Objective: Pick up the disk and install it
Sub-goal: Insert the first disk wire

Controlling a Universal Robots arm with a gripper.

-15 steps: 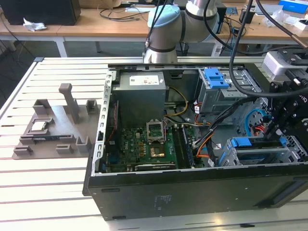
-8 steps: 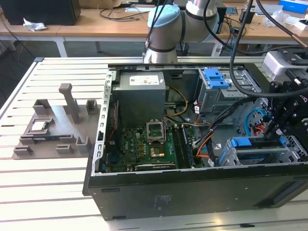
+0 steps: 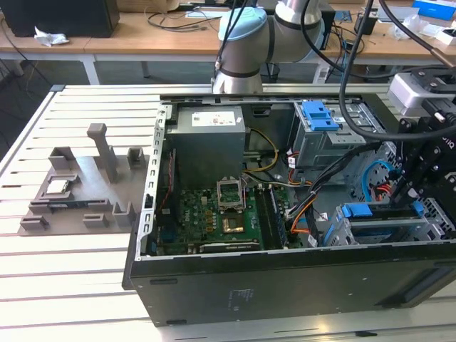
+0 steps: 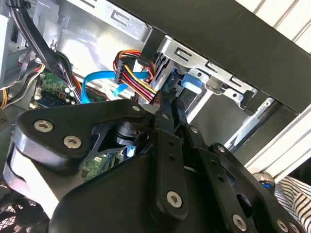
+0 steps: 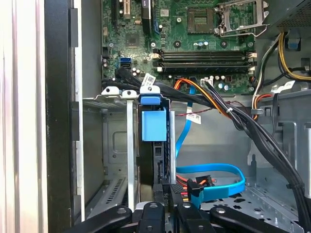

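In the exterior view, your black gripper (image 3: 420, 182) hangs over the drive cage of the open black computer case (image 3: 285, 285), at the exterior view's right. Just beside it stands the disk in its blue plastic frame (image 3: 370, 211), seated edge-on in a slot of the silver metal cage (image 3: 338, 235). Well apart from the gripper, a grey plastic fixture plate (image 3: 78, 189) lies on the white slatted table (image 3: 71, 285), with a small square silver chip (image 3: 57, 187) on it.

In the second wrist view, the gripper (image 4: 167, 104) has its fingers (image 4: 164, 111) drawn narrow, tips almost together, pointing at the blue tab of the frame (image 4: 192, 80); you cannot tell whether they touch it.

In the first wrist view, the frame (image 5: 153, 124) stands upright in the cage slot just ahead of the gripper (image 5: 167, 189). A blue flat cable (image 5: 214, 187) loops beside it, and the green motherboard (image 5: 194, 43) lies beyond.
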